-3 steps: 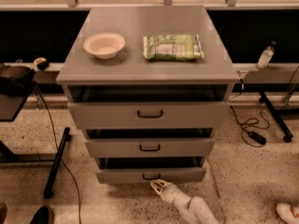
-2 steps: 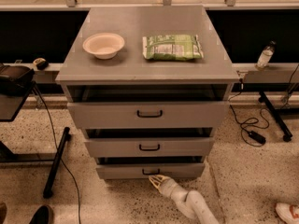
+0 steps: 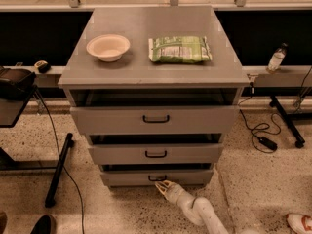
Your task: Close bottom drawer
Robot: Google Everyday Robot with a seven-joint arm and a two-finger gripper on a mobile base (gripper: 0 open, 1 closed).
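Note:
The bottom drawer (image 3: 126, 178) is the lowest and narrowest of three grey drawers in the cabinet (image 3: 146, 72). It stands only slightly out, with a thin dark gap above its front. Its small black handle (image 3: 157, 178) is at the middle of the front. My gripper (image 3: 163, 185) comes up from the lower right on a white arm (image 3: 200, 211). Its tip is against the drawer front, just below and right of the handle.
The top drawer (image 3: 156, 118) and middle drawer (image 3: 156, 153) also stand partly out. A bowl (image 3: 107, 47) and a green packet (image 3: 180, 49) lie on the cabinet top. A black stand (image 3: 57, 172) is at the left, cables (image 3: 261, 133) and a bottle (image 3: 276, 58) at the right.
The gripper has moved forward to the bottom drawer's front. The drawer has slid further in, so the gap above it is narrower.

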